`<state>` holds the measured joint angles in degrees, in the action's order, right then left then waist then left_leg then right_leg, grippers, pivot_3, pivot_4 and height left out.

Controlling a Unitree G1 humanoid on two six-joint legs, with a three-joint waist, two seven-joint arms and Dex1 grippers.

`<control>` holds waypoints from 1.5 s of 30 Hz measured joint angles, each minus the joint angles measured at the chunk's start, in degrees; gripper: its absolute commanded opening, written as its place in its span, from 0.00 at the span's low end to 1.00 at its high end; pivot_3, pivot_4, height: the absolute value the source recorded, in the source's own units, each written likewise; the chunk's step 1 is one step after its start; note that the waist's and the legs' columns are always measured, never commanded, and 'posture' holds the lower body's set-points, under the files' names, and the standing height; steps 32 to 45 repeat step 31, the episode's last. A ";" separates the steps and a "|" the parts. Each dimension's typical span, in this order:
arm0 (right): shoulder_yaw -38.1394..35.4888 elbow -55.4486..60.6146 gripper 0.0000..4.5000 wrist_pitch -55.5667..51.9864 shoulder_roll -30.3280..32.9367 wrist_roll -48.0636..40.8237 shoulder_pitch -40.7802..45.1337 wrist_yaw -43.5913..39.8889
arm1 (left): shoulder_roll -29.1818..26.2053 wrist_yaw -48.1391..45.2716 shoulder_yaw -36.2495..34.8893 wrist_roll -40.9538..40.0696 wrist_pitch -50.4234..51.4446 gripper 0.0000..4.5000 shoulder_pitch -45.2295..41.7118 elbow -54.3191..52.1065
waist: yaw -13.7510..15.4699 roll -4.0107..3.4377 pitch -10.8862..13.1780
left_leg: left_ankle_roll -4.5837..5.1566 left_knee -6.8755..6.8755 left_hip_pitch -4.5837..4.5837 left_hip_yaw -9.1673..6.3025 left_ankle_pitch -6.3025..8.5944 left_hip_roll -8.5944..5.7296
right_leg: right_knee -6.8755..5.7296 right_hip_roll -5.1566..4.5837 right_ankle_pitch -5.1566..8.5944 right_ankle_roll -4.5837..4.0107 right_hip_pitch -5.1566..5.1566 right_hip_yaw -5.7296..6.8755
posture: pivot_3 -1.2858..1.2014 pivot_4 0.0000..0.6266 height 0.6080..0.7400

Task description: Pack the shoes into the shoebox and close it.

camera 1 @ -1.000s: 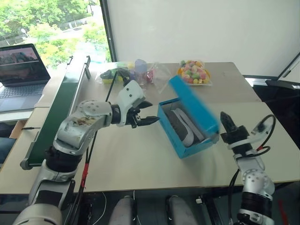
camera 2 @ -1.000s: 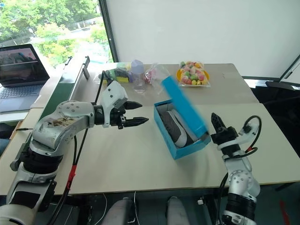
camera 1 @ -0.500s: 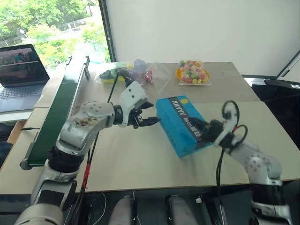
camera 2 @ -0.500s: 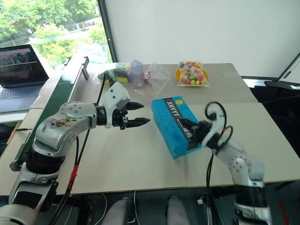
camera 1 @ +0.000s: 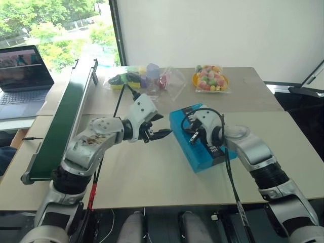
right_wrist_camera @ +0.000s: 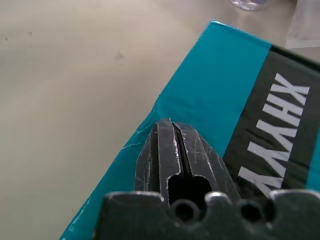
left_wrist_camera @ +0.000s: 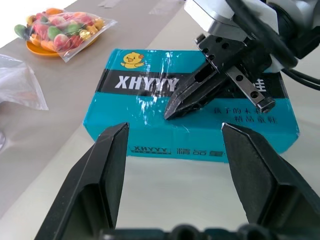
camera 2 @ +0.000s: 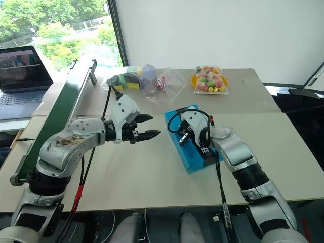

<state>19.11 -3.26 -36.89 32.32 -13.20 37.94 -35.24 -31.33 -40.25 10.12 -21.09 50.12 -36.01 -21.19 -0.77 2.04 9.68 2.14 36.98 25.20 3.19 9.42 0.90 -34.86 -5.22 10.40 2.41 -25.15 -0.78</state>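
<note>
Duck logo (left_wrist_camera: 132, 60) on shoebox (left_wrist_camera: 150, 120) lid

The left gripper (camera 1: 161, 130) hangs with its jaws apart, and only a narrow strip of bare table (camera 1: 152, 167) lies between its fingertips and the closed shoebox (camera 1: 188, 132). On top of the box lid, the right gripper (left_wrist_camera: 172, 109) with its fingers pressed together blocks the way. Behind the left gripper are a clear bottle (camera 1: 152, 77) and plastic bags (camera 1: 124, 77), and outside its arm the green conveyor belt (camera 1: 63, 117).
</note>
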 measured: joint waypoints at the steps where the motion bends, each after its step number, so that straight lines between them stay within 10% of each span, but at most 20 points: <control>1: -0.17 0.08 0.01 0.01 -0.15 0.30 -0.01 -0.17 | -0.02 0.30 -0.04 0.00 0.17 0.70 0.09 -0.23 | 0.01 0.00 0.00 | 0.00 0.00 -0.02 0.00 -0.01 0.02 | -0.01 0.01 0.12 -0.15 0.00 0.00 | 0.52 0.24 1.00; 8: -8.55 7.00 0.01 -12.21 -1.17 -10.28 0.14 -6.61 | -0.38 0.92 -0.36 0.03 0.10 0.70 0.36 -0.39 | 0.11 0.00 0.03 | -0.06 0.03 -0.04 -0.13 -0.09 0.07 | -0.10 -0.01 -0.04 -0.22 -0.06 0.00 | 0.52 0.24 1.00; 22: -13.52 18.78 0.98 -12.53 10.40 -12.98 -2.42 -16.11 | -2.99 -1.02 -2.31 -1.02 -2.56 0.70 7.36 -2.39 | -0.09 0.02 0.04 | -0.06 -0.01 0.02 -0.03 -0.08 0.10 | -0.03 0.00 0.05 -0.26 -0.15 -0.01 | 0.52 0.24 1.00; 45: -14.91 18.39 0.99 -7.77 11.04 -12.21 -2.71 -17.82 | -5.21 -1.51 -9.16 -1.76 -5.32 0.70 10.49 -1.89 | 0.40 0.03 0.05 | -0.47 0.09 0.02 -0.03 0.16 0.06 | -0.01 -0.13 0.00 -0.23 -0.10 0.02 | 0.52 0.24 1.00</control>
